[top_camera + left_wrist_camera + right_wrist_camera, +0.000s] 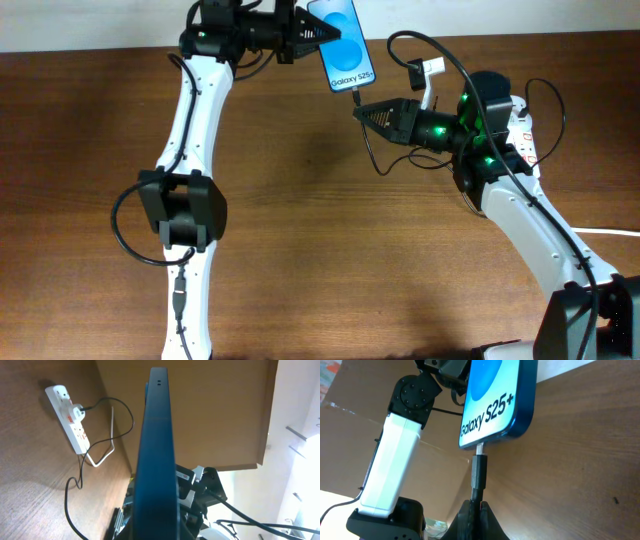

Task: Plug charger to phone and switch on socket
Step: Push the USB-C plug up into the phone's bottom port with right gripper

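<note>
My left gripper [312,38] is shut on the phone [343,44], a blue-screened smartphone with black "Galaxy S25+" text, and holds it up off the table at the back. In the left wrist view the phone [159,445] shows edge-on between my fingers [159,522]. My right gripper [362,112] is shut on the charger [357,98], a thin black cable. In the right wrist view the plug [479,467] stands straight up from my fingers [476,510], its metal tip at the phone's [495,405] bottom edge. The socket [69,417], a white power strip, lies on the table with an adapter plugged in.
The black cable [455,70] loops from the adapter behind my right arm. The socket [522,135] is partly hidden under the right arm in the overhead view. A thick white cord [610,232] runs off to the right. The wooden table [320,250] ends at a back edge behind the phone.
</note>
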